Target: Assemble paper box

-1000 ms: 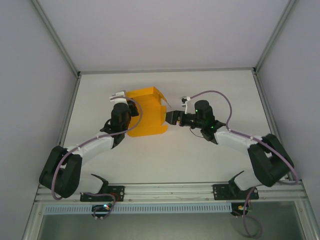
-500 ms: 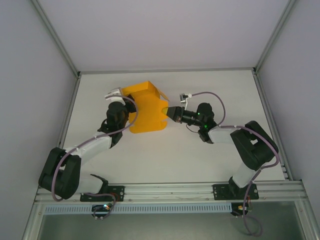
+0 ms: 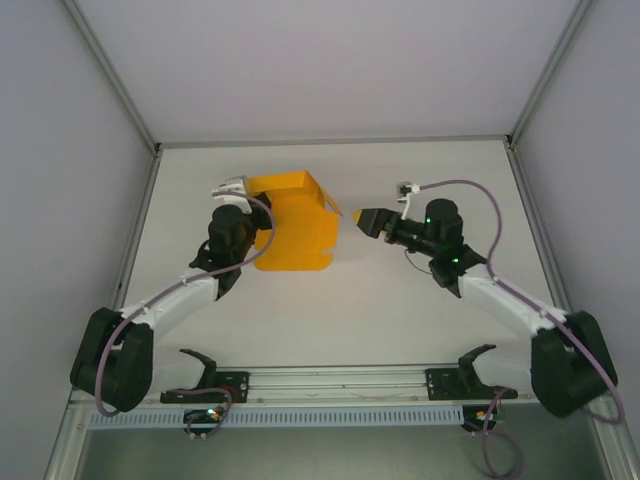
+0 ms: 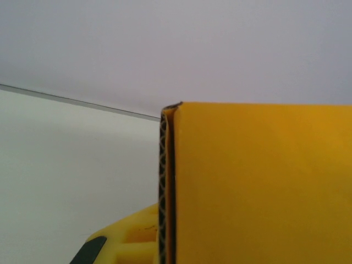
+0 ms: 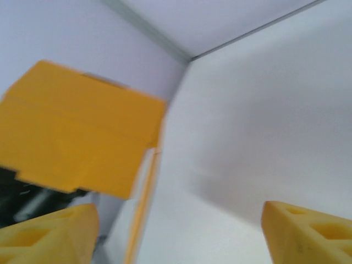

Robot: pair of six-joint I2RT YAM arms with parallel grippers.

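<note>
Paper box [image 3: 298,222] hides fingertips of left hand [image 3: 254,208] pinching its edge; right hand [image 3: 360,217] spread.

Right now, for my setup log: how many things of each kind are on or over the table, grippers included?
Orange paper box: 1
Grippers: 2, left gripper and right gripper
Total: 3

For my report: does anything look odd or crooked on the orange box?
Nothing torn or spilled. The paper box is unfinished: a flap sticks out at its right edge. The left claw pinches its left edge; the open right claw does not touch it.
</note>
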